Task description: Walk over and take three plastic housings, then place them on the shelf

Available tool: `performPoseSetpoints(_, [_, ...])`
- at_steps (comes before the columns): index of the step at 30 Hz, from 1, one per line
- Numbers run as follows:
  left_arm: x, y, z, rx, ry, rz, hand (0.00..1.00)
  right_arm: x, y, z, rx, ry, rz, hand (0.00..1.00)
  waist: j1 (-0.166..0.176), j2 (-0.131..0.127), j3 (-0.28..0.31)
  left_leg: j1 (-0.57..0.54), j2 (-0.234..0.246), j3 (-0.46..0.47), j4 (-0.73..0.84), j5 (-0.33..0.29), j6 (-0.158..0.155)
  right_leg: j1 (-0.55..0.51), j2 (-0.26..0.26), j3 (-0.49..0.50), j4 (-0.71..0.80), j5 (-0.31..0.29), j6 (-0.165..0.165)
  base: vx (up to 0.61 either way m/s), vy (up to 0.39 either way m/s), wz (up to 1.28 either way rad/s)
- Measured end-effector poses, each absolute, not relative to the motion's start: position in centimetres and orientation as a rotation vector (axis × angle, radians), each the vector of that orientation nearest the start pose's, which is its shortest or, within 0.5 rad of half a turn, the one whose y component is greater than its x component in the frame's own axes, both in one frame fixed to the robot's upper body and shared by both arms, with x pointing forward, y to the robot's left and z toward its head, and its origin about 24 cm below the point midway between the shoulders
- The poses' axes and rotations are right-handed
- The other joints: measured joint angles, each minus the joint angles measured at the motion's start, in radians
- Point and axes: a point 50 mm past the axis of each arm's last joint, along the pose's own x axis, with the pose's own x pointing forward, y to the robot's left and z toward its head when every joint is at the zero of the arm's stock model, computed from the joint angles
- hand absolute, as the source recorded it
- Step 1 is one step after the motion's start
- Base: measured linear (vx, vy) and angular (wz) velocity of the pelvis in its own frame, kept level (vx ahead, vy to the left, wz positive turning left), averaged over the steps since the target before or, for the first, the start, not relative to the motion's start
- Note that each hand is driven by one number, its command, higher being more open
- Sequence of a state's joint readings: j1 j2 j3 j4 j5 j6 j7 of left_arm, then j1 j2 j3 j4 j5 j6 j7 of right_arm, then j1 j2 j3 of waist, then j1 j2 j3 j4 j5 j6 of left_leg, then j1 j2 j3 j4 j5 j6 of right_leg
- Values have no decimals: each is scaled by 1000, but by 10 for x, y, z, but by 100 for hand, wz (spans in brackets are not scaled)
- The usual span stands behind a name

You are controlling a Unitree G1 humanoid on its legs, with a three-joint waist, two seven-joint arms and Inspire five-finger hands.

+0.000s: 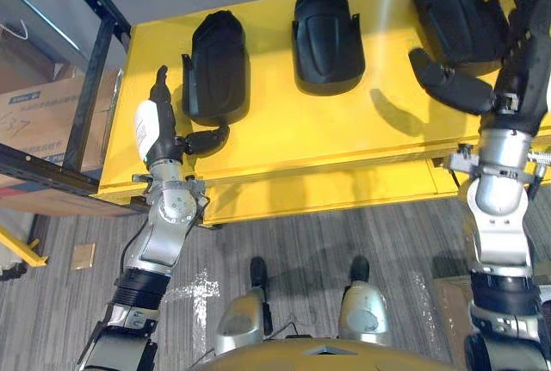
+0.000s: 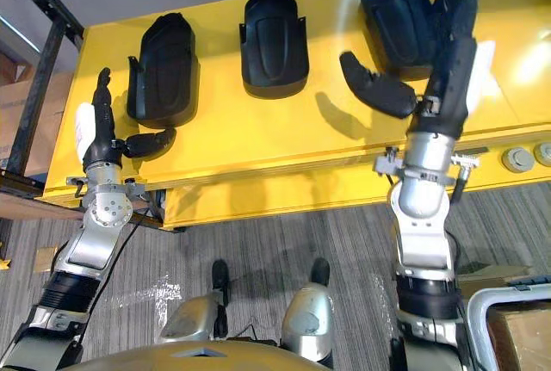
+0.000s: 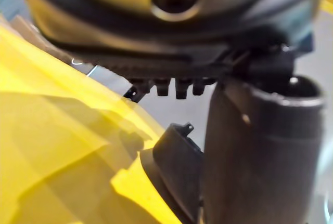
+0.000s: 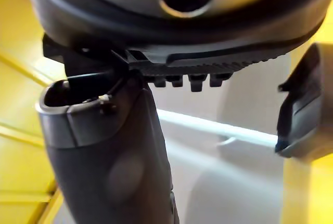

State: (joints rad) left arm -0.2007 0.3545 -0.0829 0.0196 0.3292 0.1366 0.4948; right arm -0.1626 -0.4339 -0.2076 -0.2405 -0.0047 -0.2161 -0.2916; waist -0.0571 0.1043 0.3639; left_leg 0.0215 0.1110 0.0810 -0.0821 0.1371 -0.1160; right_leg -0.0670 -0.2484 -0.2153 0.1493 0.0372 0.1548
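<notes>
Three black plastic housings lie in a row on the yellow table: the left housing, the middle housing and the right housing. My left hand is open beside the left housing's left edge, with straight fingers and its thumb reaching under the housing's near end. My right hand is open too. Its fingers lie along the right housing's right side, and its thumb sticks out below that housing. Neither hand holds anything.
A black metal shelf frame stands at the table's left end, with a cardboard box behind it. Two round grey parts sit at the table's right front edge. A white-rimmed bin stands on the floor at lower right.
</notes>
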Motion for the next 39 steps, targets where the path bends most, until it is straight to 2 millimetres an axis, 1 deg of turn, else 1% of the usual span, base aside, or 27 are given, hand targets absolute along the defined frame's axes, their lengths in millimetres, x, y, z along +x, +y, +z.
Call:
performPoseSetpoints(2, [283, 213, 98, 670, -203, 458, 100, 239, -249, 187, -395, -718, -388, 100, -3, -3, -2, 5, 9, 7, 0, -4, -2, 10, 11, 3, -16, -1, 0, -27, -33, -14])
performPoseSetpoints(4, [283, 215, 98, 668, -202, 468, 100, 230, -253, 183, -397, -724, -410, 100, -5, -6, -3, 4, 16, 8, 0, -8, -3, 13, 27, 21, -31, -1, 1, 0, 0, 0])
performPoseSetpoints(5, [283, 219, 99, 668, -200, 481, 100, 226, -254, 181, -389, -725, -425, 100, -8, -11, -6, 4, 20, 9, 0, -8, -4, 13, 34, 30, -36, 0, 2, 0, -22, -3])
performPoseSetpoints(7, [280, 225, 98, 676, -195, 497, 100, 222, -256, 175, -374, -718, -449, 100, -14, -24, -12, 5, 23, 10, 0, -10, -6, 13, 38, 33, -39, 1, 2, 11, -21, -4])
performPoseSetpoints(8, [277, 229, 97, 681, -190, 505, 100, 220, -256, 173, -363, -716, -463, 100, -23, -31, -16, 5, 23, 13, 0, -11, -7, 13, 39, 37, -42, 2, 2, 21, -16, -6])
performPoseSetpoints(10, [275, 232, 97, 680, -188, 513, 100, 217, -259, 170, -363, -710, -483, 100, -25, -36, -19, 7, 23, 20, 0, -12, -7, 13, 40, 46, -47, 11, 3, 19, -5, -7])
performPoseSetpoints(14, [275, 234, 97, 682, -188, 521, 100, 214, -262, 166, -367, -694, -507, 100, -26, -37, -19, 14, 23, 30, 0, -15, -7, 13, 43, 57, -49, 14, 1, 1, -3, -9])
performPoseSetpoints(17, [275, 240, 96, 683, -172, 541, 100, 213, -263, 165, -368, -686, -511, 100, -29, -37, -19, 21, 23, 46, 0, -20, -8, 14, 44, 69, -55, 13, -1, -12, 1, -15])
performPoseSetpoints(23, [275, 251, 99, 709, -170, 560, 100, 208, -265, 157, -373, -652, -527, 100, -38, -37, -19, 20, 26, 62, 7, -32, -9, 14, 51, 85, -79, 24, 0, 3, 1, -8])
performPoseSetpoints(26, [279, 258, 101, 705, -165, 563, 100, 208, -266, 157, -369, -650, -528, 100, -39, -38, -19, 21, 35, 68, 7, -35, -12, 14, 60, 89, -84, 30, 0, 5, -12, -5])
performPoseSetpoints(30, [283, 260, 103, 705, -166, 574, 100, 209, -265, 157, -368, -650, -527, 100, -36, -38, -20, 20, 42, 72, 7, -36, -15, 14, 67, 93, -89, 28, 0, -5, -13, -4])
performPoseSetpoints(36, [283, 264, 106, 700, -170, 598, 100, 208, -267, 156, -329, -644, -530, 100, -36, -42, -20, 21, 44, 78, 7, -38, -16, 14, 73, 101, -101, 31, -3, 2, 0, -3])
performPoseSetpoints(38, [280, 264, 105, 693, -176, 607, 100, 206, -267, 152, -323, -627, -535, 100, -34, -45, -22, 21, 45, 78, 7, -38, -16, 14, 75, 101, -102, 32, -2, 0, 0, 0])
performPoseSetpoints(39, [275, 264, 105, 665, -178, 613, 100, 204, -266, 146, -305, -606, -545, 100, -35, -51, -25, 21, 47, 78, 7, -39, -18, 15, 77, 100, -103, 32, -2, 35, -9, 0])
